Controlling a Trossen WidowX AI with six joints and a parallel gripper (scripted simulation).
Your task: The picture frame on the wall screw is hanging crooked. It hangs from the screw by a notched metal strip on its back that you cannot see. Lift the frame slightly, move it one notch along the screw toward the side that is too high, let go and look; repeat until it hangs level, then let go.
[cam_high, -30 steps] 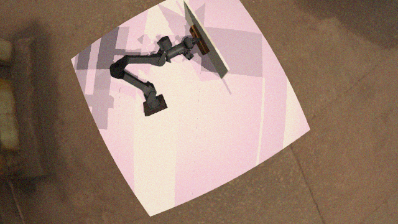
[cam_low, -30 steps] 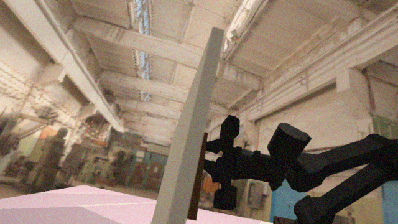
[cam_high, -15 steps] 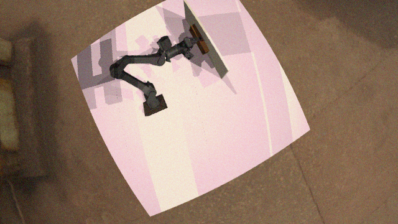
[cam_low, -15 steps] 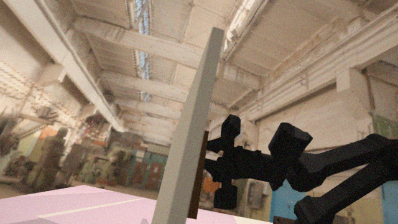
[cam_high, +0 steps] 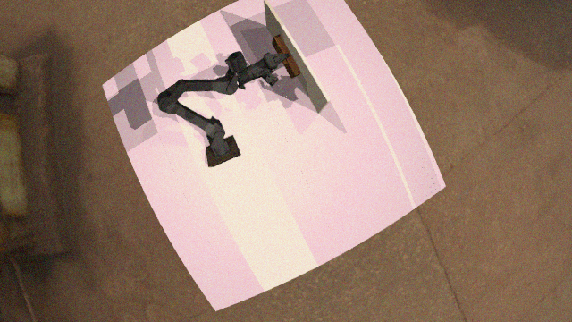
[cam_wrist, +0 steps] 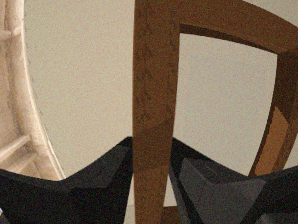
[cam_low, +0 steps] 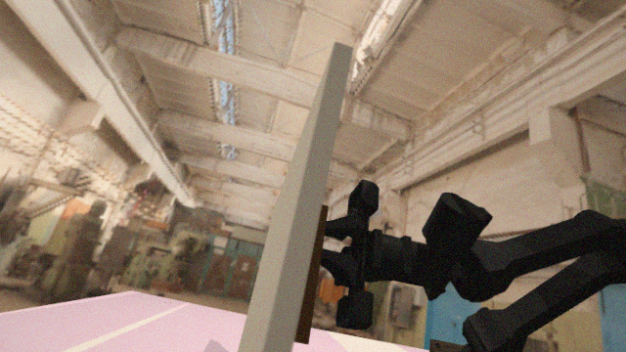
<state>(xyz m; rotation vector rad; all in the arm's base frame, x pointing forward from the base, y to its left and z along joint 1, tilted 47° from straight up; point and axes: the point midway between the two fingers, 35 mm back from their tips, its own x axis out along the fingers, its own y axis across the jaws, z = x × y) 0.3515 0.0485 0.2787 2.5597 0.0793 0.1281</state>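
Note:
The brown picture frame (cam_high: 292, 69) (cam_low: 305, 313) (cam_wrist: 155, 65) is against the grey upright wall panel (cam_high: 315, 96) (cam_low: 281, 254) (cam_wrist: 80, 75). My gripper (cam_high: 286, 56) (cam_low: 324, 242) (cam_wrist: 150, 143) is shut on one side bar of the frame. In the wrist view this bar runs nearly upright in the picture between the two black fingertips, and the frame's opening lies to its right. The top and exterior views show the frame nearly edge-on, so its tilt cannot be told. The screw and the notched strip are hidden.
The wall panel stands on the pink and cream table (cam_high: 357, 179) (cam_low: 44, 323). The arm's dark base (cam_high: 230, 154) stands on the table in front of the panel. One edge of the panel is close to the left finger in the wrist view. Shadows fall around the arm.

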